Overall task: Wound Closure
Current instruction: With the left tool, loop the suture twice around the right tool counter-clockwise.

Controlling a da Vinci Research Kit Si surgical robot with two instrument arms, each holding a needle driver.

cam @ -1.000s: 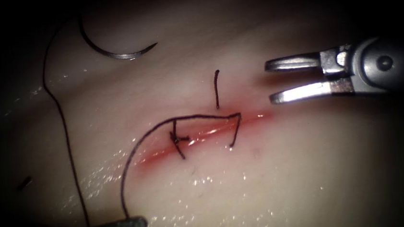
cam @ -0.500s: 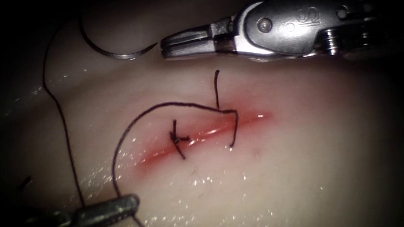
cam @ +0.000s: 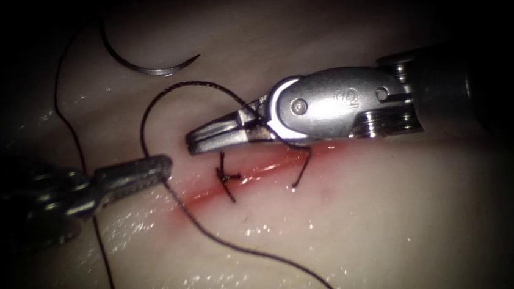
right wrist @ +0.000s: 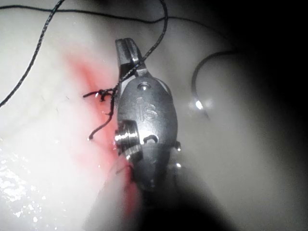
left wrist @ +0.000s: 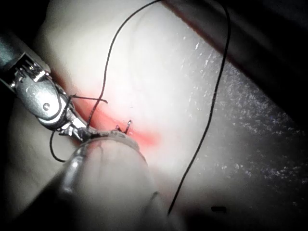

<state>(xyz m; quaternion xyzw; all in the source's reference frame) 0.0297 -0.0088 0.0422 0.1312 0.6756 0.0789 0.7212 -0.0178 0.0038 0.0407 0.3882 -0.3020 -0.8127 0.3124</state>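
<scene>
1. The thread (cam: 145, 119) is gripped by the clenched left end effector (cam: 164, 167); a hard pull could tear the tissue (cam: 397, 213).
2. The right end effector (cam: 192, 142), clenched and draped in thread, could snag it.
3. The needle (cam: 147, 66) lies free, left of the cut (cam: 259, 172).

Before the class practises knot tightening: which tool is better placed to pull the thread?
Likely left: the left tool is shut on the thread left of the cut. The right tool has thread looped over it; grip unclear. The needle lies free on the tissue.
</scene>
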